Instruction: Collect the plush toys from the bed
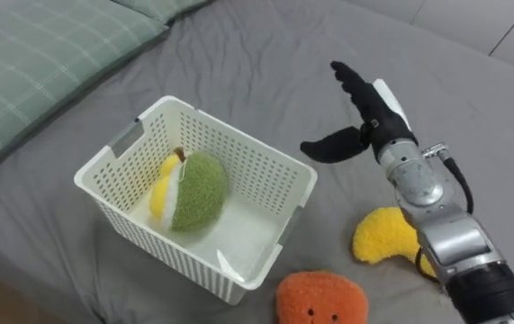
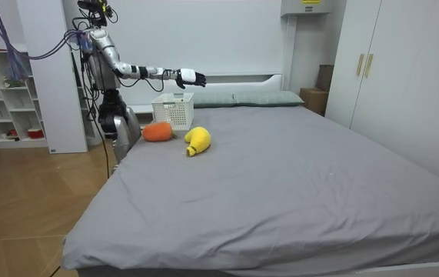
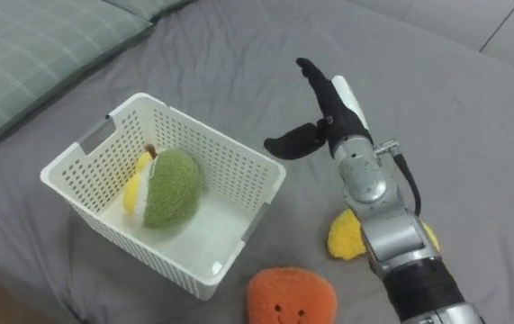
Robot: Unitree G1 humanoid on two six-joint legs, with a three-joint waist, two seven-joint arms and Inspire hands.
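A white slatted basket (image 1: pixel 117 153) (image 3: pixel 76 153) (image 2: pixel 173 110) sits on the grey bed and holds a green and yellow plush toy (image 1: pixel 191 189) (image 3: pixel 162 186). My right hand (image 1: pixel 365 117) (image 3: pixel 327 115) (image 2: pixel 189 77) hovers open and empty above the bed, just past the basket's right side. An orange plush toy (image 1: pixel 321 299) (image 3: pixel 291 297) (image 2: pixel 157 131) lies in front of the basket. A yellow plush toy (image 1: pixel 384 236) (image 3: pixel 345 236) (image 2: pixel 197 140) lies to the right, partly hidden under my right forearm. In the room view I stand at the bed's edge by the basket.
Green checked pillows (image 1: pixel 40 63) (image 3: pixel 31 45) lie at the head of the bed, left of the basket. The grey sheet (image 2: pixel 296 177) stretches wide beyond the toys. White shelves (image 2: pixel 4 92) and wardrobes (image 2: pixel 404 69) line the room.
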